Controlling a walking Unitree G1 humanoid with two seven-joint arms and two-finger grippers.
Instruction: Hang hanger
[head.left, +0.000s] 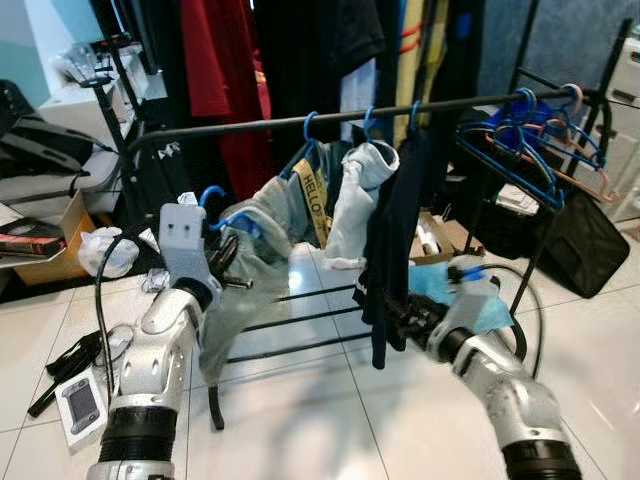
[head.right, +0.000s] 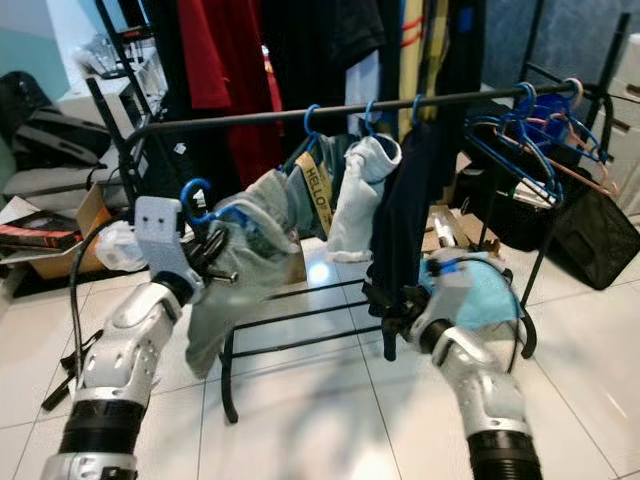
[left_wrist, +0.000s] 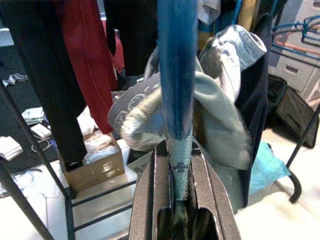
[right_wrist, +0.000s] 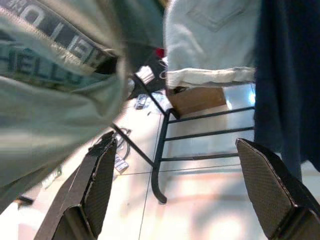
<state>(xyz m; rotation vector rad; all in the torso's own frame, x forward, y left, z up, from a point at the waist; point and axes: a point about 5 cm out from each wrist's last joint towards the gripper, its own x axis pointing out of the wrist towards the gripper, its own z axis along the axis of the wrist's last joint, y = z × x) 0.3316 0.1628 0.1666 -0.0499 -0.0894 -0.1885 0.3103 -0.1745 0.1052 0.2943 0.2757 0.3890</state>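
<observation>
Left claw (left_wrist: 179, 200) pinches smooth blue hanger (left_wrist: 176, 70), limp grey-green garment (head.right: 240, 275) draped.

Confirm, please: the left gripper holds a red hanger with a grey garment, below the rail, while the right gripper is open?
Not quite: the hanger is blue, not red, as the left wrist view shows. The rest stands: the left gripper is shut on it, the grey garment hangs from it below the rail, and the right gripper is open.
</observation>
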